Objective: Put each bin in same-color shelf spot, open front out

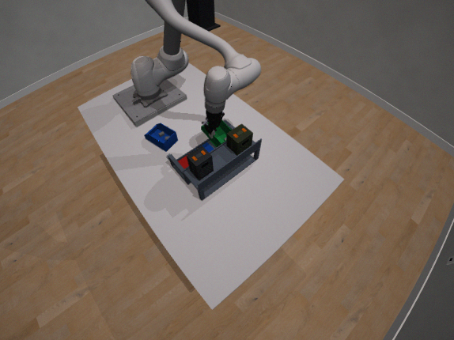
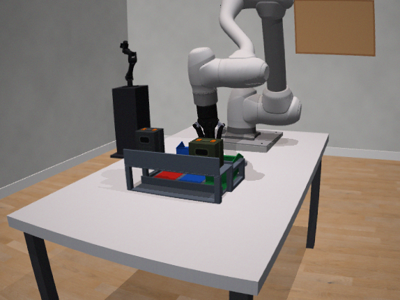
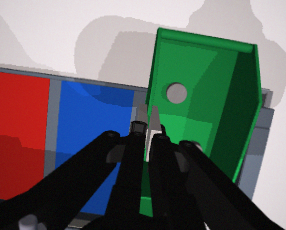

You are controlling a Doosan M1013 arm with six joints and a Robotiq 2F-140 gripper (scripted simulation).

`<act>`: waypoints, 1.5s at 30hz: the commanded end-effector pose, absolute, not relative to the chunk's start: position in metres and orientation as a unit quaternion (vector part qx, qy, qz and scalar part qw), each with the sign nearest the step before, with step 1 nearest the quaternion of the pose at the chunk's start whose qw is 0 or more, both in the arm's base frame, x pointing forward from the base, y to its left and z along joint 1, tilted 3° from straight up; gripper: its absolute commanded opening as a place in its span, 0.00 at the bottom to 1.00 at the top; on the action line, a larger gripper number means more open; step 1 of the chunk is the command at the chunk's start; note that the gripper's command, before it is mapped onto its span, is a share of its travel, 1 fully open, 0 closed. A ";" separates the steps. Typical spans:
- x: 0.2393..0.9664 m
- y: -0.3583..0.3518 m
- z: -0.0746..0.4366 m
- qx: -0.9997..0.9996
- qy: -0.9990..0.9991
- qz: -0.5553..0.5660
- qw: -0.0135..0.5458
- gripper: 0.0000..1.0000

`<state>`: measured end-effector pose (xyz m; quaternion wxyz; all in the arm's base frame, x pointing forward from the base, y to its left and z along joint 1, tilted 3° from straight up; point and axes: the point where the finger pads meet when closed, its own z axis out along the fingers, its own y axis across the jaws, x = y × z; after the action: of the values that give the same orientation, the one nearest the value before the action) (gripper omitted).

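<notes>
The green bin (image 1: 225, 126) (image 2: 232, 158) (image 3: 210, 100) is tilted at the right end of the grey shelf (image 1: 221, 179) (image 2: 167, 160) (image 3: 261, 134), partly inside it, with a round grey part (image 3: 176, 93) in it. My gripper (image 1: 213, 131) (image 2: 208, 134) (image 3: 146, 116) is shut on the bin's side wall from above. The blue bin (image 1: 161, 136) (image 2: 182, 148) lies on the table to the left of the shelf, with grey parts inside. The shelf's red mark (image 1: 183, 162) (image 2: 168, 175) (image 3: 22, 130) and blue mark (image 1: 207, 147) (image 2: 193, 178) (image 3: 95, 135) are uncovered.
Two dark boxes (image 1: 200, 161) (image 1: 240, 138) (image 2: 150, 139) (image 2: 206, 149) with orange tabs stand on the shelf's top board. The arm's base plate (image 1: 150, 103) is at the table's back. A black pedestal (image 2: 130, 118) with a small black robot arm stands beyond the table.
</notes>
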<state>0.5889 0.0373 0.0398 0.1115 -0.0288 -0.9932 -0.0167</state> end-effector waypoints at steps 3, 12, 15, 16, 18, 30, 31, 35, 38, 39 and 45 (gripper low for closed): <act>0.590 0.037 0.040 -0.029 -0.993 -0.017 0.111 0.10; 0.594 0.037 0.039 -0.029 -0.994 -0.017 0.107 0.10; 0.596 0.037 0.039 -0.029 -0.994 -0.017 0.105 0.10; 0.597 0.037 0.039 -0.029 -0.994 -0.017 0.104 0.10; 0.597 0.037 0.039 -0.029 -0.994 -0.017 0.104 0.10; 0.603 0.037 0.038 -0.029 -0.995 -0.016 0.098 0.10; 0.603 0.037 0.038 -0.029 -0.995 -0.016 0.098 0.10; 0.604 0.036 0.037 -0.029 -0.995 -0.016 0.097 0.10; 0.605 0.036 0.037 -0.029 -0.995 -0.016 0.097 0.10; 0.605 0.036 0.037 -0.029 -0.995 -0.016 0.096 0.10; 0.606 0.036 0.037 -0.029 -0.995 -0.016 0.096 0.10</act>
<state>0.6055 0.0364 0.0370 0.0961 -0.0291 -0.9948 -0.0162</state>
